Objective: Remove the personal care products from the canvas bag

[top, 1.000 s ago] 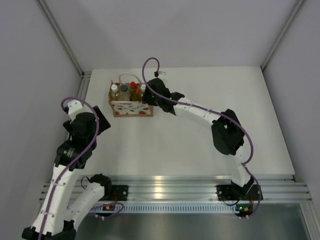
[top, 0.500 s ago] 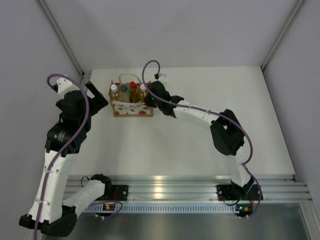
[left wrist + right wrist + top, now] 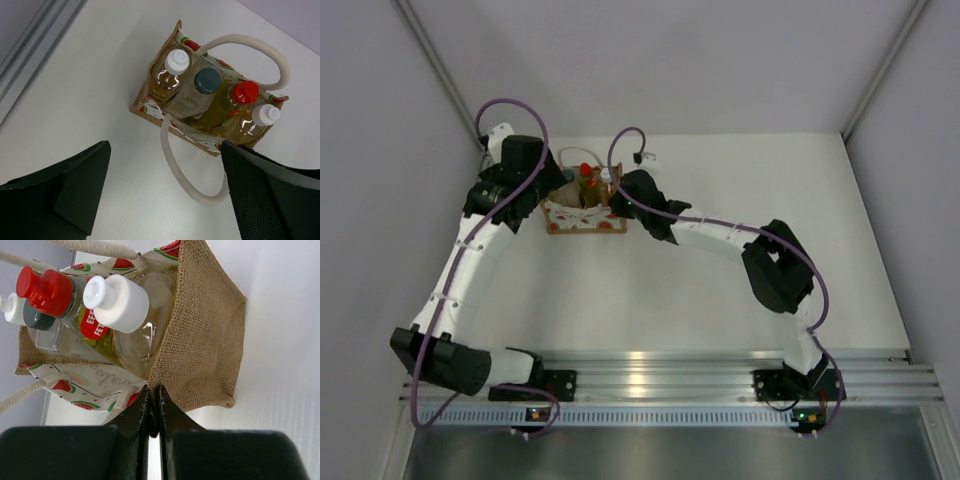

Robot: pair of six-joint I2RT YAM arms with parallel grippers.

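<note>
Right wrist: right gripper [image 3: 152, 407] is clenched, jaws pressed flat together at the lower front corner of the canvas bag [image 3: 200, 340]. I can't tell if any cloth or the rope handle [image 3: 30, 390] is caught between them. It's not on a bottle.

Just above it in the bag is a white-capped amber bottle [image 3: 117, 302], then the red-capped bottle [image 3: 45, 285] beside it.

Left wrist: left gripper [image 3: 165, 150] is spread wide with nothing in it, hanging over the bag and looking down into it. From there I count four in a row: white-capped bottle [image 3: 177, 61], dark-capped bottle [image 3: 207, 80], the red cap, and the other white cap. All are upright and packed tight.

Bag sits on the worktop [image 3: 75, 90] toward the far left.

Progress as I judge it: zero out, four to go. No bottle is gripped yet. Looks like the right arm is bracing the bag while the left lines up for a first pick.
</note>
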